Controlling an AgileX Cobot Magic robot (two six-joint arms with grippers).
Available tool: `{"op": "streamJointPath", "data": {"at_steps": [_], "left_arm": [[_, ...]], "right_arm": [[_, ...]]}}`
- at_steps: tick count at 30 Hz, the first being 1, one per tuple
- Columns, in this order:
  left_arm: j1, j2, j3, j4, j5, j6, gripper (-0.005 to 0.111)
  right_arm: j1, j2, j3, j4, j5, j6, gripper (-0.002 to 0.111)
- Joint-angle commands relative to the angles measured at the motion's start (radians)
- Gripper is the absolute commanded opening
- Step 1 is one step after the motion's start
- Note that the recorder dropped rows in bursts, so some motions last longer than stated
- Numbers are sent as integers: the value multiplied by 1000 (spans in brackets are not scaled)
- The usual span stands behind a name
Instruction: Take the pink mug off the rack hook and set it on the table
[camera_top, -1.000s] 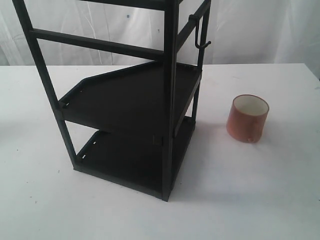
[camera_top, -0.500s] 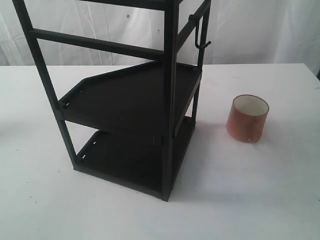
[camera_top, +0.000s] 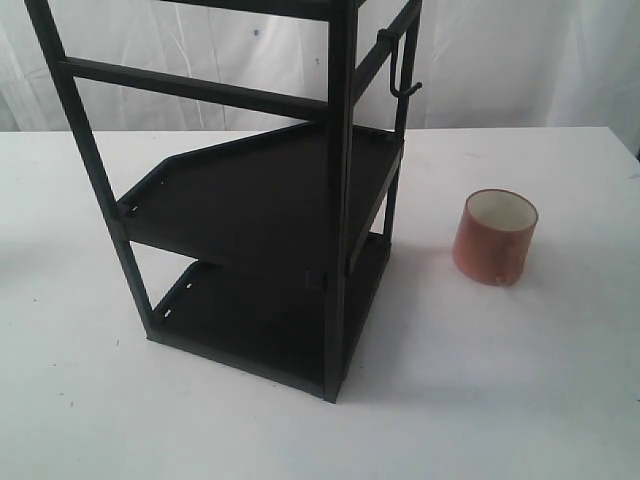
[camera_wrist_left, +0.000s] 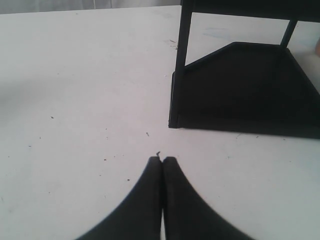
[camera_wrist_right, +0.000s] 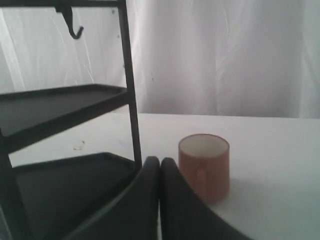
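Left gripper (camera_wrist_left: 161, 164) first: fingers pressed together with nothing between them, well above the table (camera_wrist_left: 75, 100), and the rack (camera_wrist_left: 240, 90) base is close ahead of it. Right gripper (camera_wrist_right: 160, 167) is the same, tips touching and gripping nothing. I see the pink mug (camera_wrist_right: 204, 167) just beyond those tips, with the rack's corner post (camera_wrist_right: 131, 100) beside it. From the exterior camera, the mug (camera_top: 495, 237) stands upright on the table at the rack's three o'clock, mouth up, apart from the frame. The rack hook (camera_top: 405, 75) hangs at one o'clock, well above the mug. A white curtain (camera_top: 520, 60) runs behind.
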Motion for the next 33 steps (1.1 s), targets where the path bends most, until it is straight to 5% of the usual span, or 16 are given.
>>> {"op": "streamJointPath", "data": {"at_steps": [1, 12, 33], "left_arm": [[2, -4, 4, -3, -3, -2, 0], [2, -4, 4, -3, -3, -2, 0], [2, -4, 4, -3, -3, -2, 0]], "right_arm": [[-3, -31, 3, 70, 98, -172, 0], [-3, -52, 14, 133, 285, -287, 0], [-3, -52, 14, 133, 283, -285, 0]]}}
